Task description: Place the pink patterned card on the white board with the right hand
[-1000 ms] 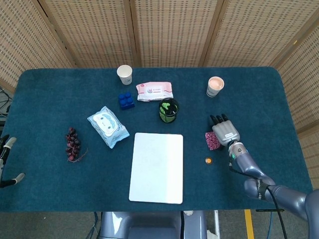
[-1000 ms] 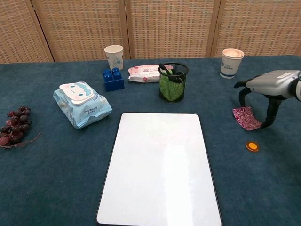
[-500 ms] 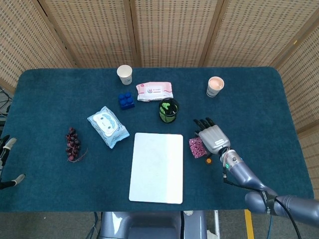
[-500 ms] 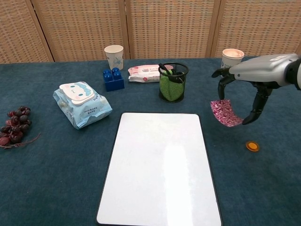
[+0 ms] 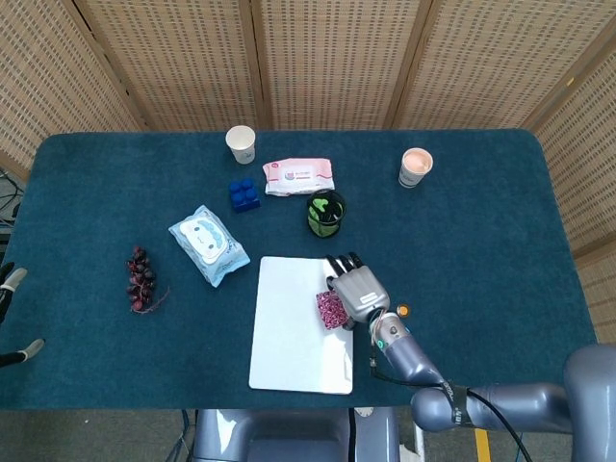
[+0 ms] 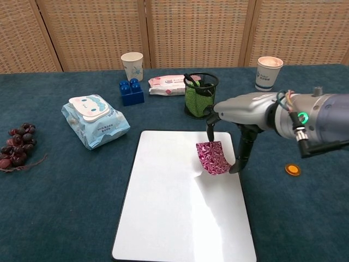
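Purple grape bunch, one, far left on blue cloth. Two wipe packs: blue one, pink one. One blue toy brick. Two paper cups. One white rectangular board, centre. Pink patterned card above board's right half, pinched in right hand. Left hand partly seen at far left edge.

The right hand is finished in smooth silver-grey, with black fingers. At the wrist, a grey cylindrical forearm is fitted with a lit green indicator ring, thin coloured wires and a black cable. The same grey casing is seen from above.
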You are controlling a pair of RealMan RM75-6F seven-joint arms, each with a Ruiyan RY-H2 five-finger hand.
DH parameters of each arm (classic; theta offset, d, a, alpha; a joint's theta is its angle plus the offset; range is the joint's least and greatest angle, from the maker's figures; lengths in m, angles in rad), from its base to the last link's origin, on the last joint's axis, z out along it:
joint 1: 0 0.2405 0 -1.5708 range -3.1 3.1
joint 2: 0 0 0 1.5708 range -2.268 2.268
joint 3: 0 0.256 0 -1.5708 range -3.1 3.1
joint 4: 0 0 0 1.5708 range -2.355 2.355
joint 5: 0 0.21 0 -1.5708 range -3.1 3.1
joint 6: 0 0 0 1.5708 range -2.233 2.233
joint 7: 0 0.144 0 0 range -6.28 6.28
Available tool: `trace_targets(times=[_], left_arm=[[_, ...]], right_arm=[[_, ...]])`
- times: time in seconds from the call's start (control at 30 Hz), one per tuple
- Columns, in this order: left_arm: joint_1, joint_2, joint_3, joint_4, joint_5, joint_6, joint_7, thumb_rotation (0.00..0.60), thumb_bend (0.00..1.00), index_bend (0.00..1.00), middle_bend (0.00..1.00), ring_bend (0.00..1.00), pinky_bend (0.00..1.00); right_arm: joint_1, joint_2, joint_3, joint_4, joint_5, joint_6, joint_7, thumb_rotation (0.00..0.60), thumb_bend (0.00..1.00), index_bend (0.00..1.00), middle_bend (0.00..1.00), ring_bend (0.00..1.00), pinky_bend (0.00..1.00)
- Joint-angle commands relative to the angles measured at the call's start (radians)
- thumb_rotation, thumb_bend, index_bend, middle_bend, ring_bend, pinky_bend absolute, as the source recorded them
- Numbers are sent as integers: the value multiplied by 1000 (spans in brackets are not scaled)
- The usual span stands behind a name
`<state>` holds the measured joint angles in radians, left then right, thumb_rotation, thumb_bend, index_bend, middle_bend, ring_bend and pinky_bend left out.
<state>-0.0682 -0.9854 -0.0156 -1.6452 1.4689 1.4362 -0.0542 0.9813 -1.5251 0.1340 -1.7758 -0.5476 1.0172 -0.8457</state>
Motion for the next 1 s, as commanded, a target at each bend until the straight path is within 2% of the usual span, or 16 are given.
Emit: trace_targets(times=[0.03, 0.1, 0.17, 0.23, 0.47, 0.67, 0.77, 0.9, 1.0], left_arm=[[-2, 1, -1, 2, -2, -4, -2, 600, 0, 0, 0, 0, 0], [-3, 1, -1, 3, -4, -7, -4, 600, 0, 0, 0, 0, 0], [-3, 1, -2, 4, -6, -7, -6, 600, 0, 0, 0, 0, 0], [-3, 1, -3, 5, -7, -8, -7, 600, 0, 0, 0, 0, 0], [-6, -2, -2, 4, -7, -12, 3, 600, 0, 0, 0, 0, 0], [-4, -4, 3, -2, 1, -8, 14, 600, 0, 0, 0, 0, 0], [-1, -5, 5, -5, 7, -2, 22, 600, 0, 0, 0, 0, 0], [1, -9, 8, -8, 14, 5, 34, 600, 0, 0, 0, 0, 0], [3, -12, 10, -12, 19, 10, 42, 600, 0, 0, 0, 0, 0]], right_arm=[[21, -42, 13, 24, 49, 29, -13, 600, 107, 385, 0, 0, 0], [25, -53, 16, 33, 63, 34, -13, 600, 39, 191, 0, 0, 0], [27, -58, 20, 36, 72, 42, -13, 600, 2, 41, 0, 0, 0], [29, -57, 25, 25, 88, 56, -14, 600, 0, 1, 0, 0, 0], [14, 13, 28, -52, 76, 93, 0, 600, 0, 0, 0, 0, 0], [-35, 105, -22, -111, 19, 93, 44, 600, 0, 7, 0, 0, 0], [-76, 139, -61, -103, -53, 85, 94, 600, 9, 93, 0, 0, 0], [-147, 148, -122, -29, -220, 76, 200, 600, 134, 297, 0, 0, 0], [-195, 127, -157, 60, -334, 73, 283, 600, 183, 334, 0, 0, 0]])
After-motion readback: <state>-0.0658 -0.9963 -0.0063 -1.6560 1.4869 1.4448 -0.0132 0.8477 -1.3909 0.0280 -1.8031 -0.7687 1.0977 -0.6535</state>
